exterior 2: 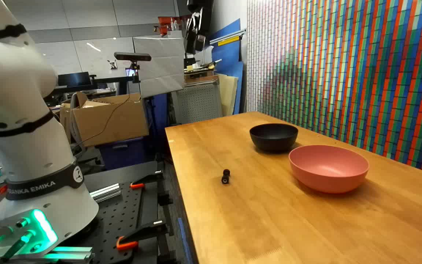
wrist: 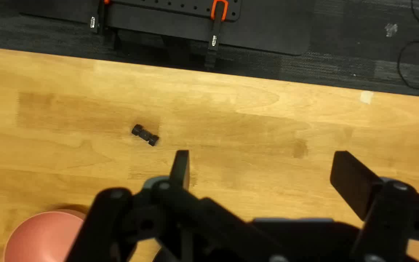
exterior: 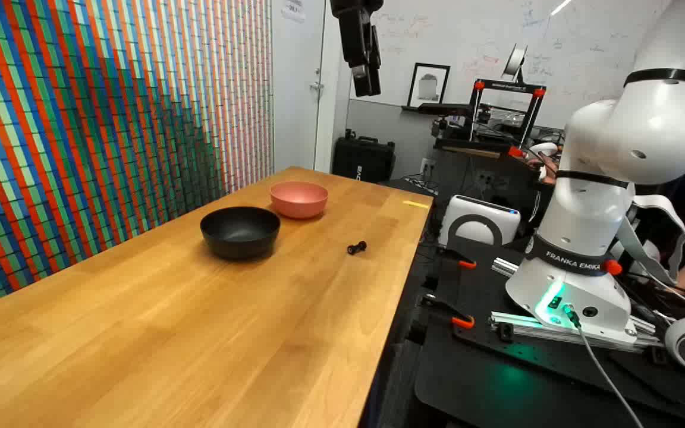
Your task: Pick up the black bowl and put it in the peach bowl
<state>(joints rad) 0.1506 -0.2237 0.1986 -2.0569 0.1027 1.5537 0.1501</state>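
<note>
The black bowl (exterior: pixel 240 235) stands upright on the wooden table; it also shows in an exterior view (exterior 2: pixel 274 137). In the wrist view only a sliver of its rim (wrist: pixel 161 256) shows at the bottom edge, the rest hidden by the gripper. The peach bowl (exterior: pixel 299 200) stands upright close beside it, also in an exterior view (exterior 2: pixel 329 170) and at the lower left of the wrist view (wrist: pixel 44 236), partly cut off. My gripper (wrist: pixel 262 165) is open with nothing between its fingers. It hangs high above the table, apart from both bowls, in both exterior views (exterior: pixel 367 83) (exterior 2: pixel 195 46).
A tiny black wheeled object (exterior: pixel 357 247) lies on the table (exterior: pixel 295 333) between the bowls and the robot-side edge; the wrist view shows it too (wrist: pixel 145 135). A colourful tiled wall (exterior 2: pixel 343 73) runs along the far long side. Clamps (exterior: pixel 449 312) sit on the robot's base.
</note>
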